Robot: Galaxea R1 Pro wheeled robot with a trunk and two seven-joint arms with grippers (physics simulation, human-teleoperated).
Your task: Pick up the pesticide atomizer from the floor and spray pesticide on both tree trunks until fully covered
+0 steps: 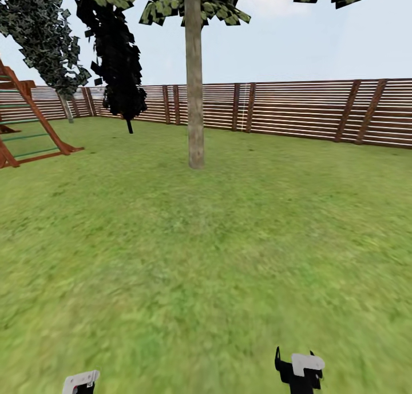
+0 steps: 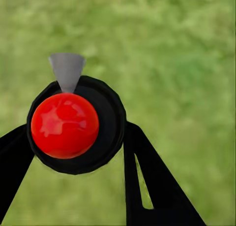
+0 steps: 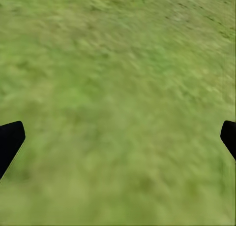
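The pesticide atomizer [image 2: 64, 125], a dark bottle with a red top and a grey nozzle, sits between the black fingers of my left gripper [image 2: 76, 152], which is shut on it above the grass. In the head view the left gripper [image 1: 80, 381] is at the lower edge, and the right gripper [image 1: 300, 371] is beside it. The right gripper [image 3: 120, 137] is open, holding nothing, over the lawn. One tree trunk [image 1: 194, 96] stands straight ahead across the garden lawn [image 1: 217, 239]. A second tree [image 1: 43, 34] leans at the far left by the fence.
A brown slatted fence [image 1: 297, 111] closes the far side. A wooden play frame [image 1: 26, 125] stands at the left. A narrow black-leaved tree [image 1: 117, 62] grows near the fence. Open grass stretches between me and the trunk.
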